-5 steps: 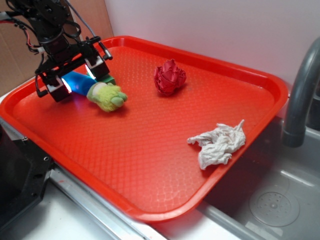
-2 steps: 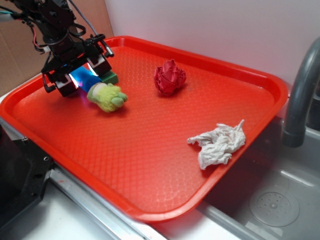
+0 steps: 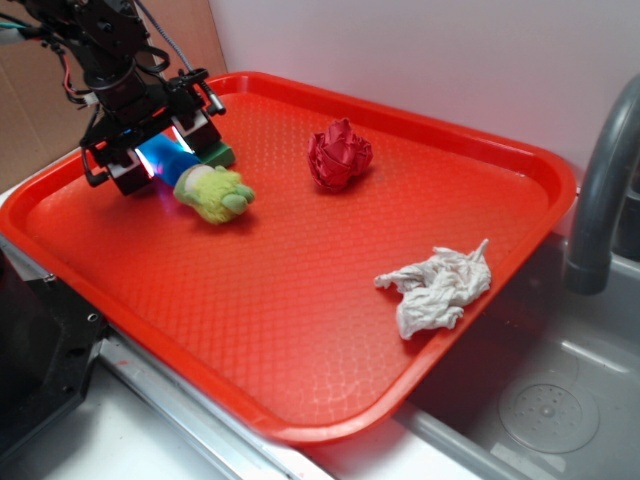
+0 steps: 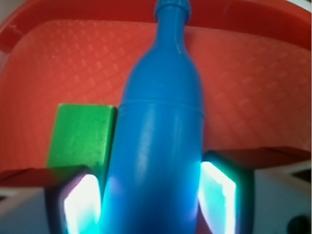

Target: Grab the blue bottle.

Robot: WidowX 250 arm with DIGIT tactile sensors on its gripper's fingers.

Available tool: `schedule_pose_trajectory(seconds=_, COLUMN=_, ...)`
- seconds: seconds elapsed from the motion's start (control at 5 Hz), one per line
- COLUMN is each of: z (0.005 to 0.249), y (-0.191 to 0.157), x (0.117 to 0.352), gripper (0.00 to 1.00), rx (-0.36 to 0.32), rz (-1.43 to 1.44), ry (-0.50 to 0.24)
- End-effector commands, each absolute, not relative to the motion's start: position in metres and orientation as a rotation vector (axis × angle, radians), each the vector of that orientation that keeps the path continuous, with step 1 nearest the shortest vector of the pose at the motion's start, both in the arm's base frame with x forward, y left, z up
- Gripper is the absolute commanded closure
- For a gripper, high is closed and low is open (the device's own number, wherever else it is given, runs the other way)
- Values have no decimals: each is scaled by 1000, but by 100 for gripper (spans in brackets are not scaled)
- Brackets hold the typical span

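A: What is the pincer [image 4: 151,195] doing?

B: Its two glowing fingers [image 4: 217,197] sit on both sides of the blue bottle [image 4: 158,141]. They look pressed against it, pinching it.

A: Where is the bottle?

B: At about 10 o'clock on the red tray [image 3: 300,330], near the far left rim. Its neck points away from the pincer.

A: What is next to it?

B: A green block [image 4: 80,136] touches its side. A yellow-green plush [image 3: 213,192] lies just by the pincer, at its 4 o'clock.

A: And farther out?

B: A crumpled red cloth [image 3: 339,155] is near 12 o'clock. A crumpled white cloth [image 3: 436,287] is at 3 o'clock. A gray faucet [image 3: 600,180] stands past the tray's right edge.
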State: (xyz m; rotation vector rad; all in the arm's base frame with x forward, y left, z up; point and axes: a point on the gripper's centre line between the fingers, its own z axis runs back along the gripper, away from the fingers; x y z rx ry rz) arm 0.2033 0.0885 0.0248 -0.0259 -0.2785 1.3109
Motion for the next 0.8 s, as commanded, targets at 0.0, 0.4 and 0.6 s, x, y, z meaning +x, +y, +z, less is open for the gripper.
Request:
schedule_pose_trajectory(seconds=0.0, z=96, y=75, x=196, gripper=100, rx=-129, rz=1105, ry=-186)
schedule_pose_trajectory(seconds=0.4, z=152, y=34, x=205, gripper=100, rx=-80, rz=614, ry=-29)
schedule_pose_trajectory(seconds=0.6, z=171, y=24, x=200, gripper=100, rx=-108, rz=432, ry=-26)
